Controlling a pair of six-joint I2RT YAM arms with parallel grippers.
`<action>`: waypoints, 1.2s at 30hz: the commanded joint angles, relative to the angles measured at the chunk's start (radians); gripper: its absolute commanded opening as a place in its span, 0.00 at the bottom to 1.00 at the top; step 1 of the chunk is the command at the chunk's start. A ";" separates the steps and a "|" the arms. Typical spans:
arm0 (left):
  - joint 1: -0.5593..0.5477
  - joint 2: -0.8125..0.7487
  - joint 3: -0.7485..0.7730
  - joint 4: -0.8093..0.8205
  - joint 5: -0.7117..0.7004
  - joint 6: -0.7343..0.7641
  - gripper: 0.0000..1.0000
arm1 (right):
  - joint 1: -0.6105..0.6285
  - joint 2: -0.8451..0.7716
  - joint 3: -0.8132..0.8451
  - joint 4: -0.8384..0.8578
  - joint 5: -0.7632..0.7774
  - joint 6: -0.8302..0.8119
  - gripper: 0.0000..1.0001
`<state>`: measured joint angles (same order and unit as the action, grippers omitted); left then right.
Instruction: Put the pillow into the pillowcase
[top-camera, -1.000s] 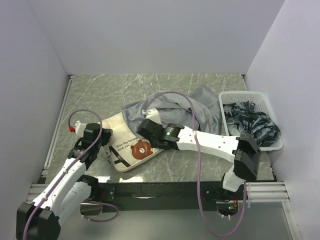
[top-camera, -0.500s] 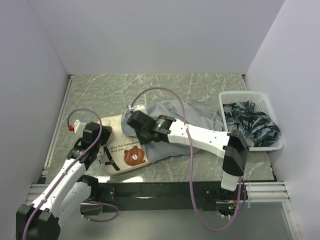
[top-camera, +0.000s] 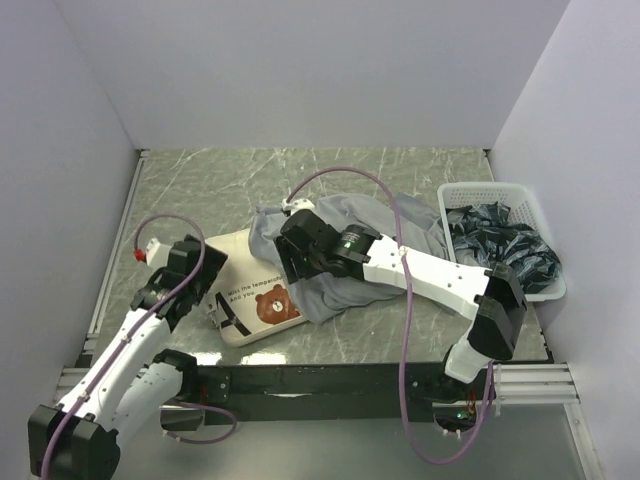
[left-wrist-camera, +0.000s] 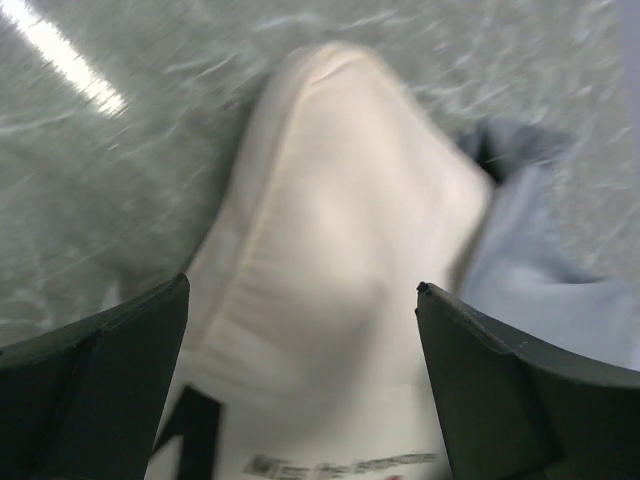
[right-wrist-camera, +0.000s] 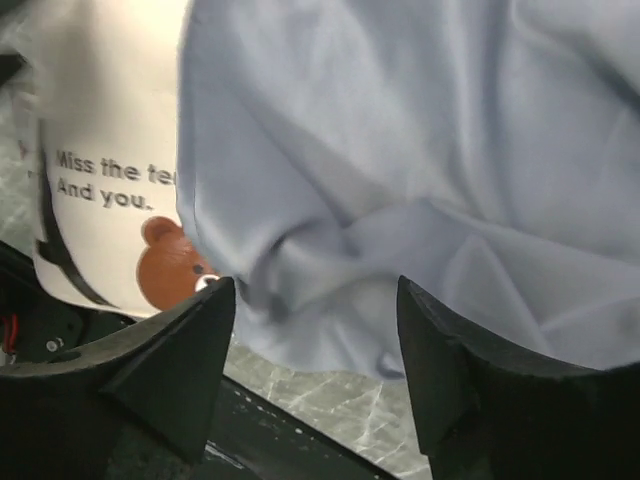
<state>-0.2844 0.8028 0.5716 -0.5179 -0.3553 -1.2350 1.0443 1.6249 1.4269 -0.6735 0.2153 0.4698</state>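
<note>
Basket (top-camera: 444, 212) of white plastic at 3 o'clock on the desk (top-camera: 200, 190) holds a crumpled dark bundle (top-camera: 505, 255). We see the grey pillowcase (top-camera: 420, 228) covering the pillow's (top-camera: 250, 298) 2 o'clock end. Its cream end, with bear face and black lettering, lies bare near 7 o'clock. The left gripper (left-wrist-camera: 302, 288) is spread above the pillow, and the right gripper (right-wrist-camera: 315, 285) is spread over the pillowcase, pinching nothing.

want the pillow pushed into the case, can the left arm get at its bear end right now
Probably yes: the left gripper hangs open right above the pillow, with nothing between them. The pillowcase covers only its other end.
</note>
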 joint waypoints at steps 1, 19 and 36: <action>0.011 -0.053 -0.125 0.077 0.081 0.015 0.99 | 0.006 -0.008 0.111 0.048 -0.002 -0.052 0.74; 0.017 -0.112 -0.337 0.452 0.187 0.063 0.87 | -0.162 0.730 0.854 -0.015 0.028 -0.042 0.87; 0.017 -0.088 -0.345 0.711 0.292 0.131 0.01 | -0.103 0.699 1.020 0.008 -0.128 -0.010 0.00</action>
<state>-0.2657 0.7330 0.2153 0.0502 -0.1261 -1.1236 0.8780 2.4123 2.3463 -0.6983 0.1665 0.4557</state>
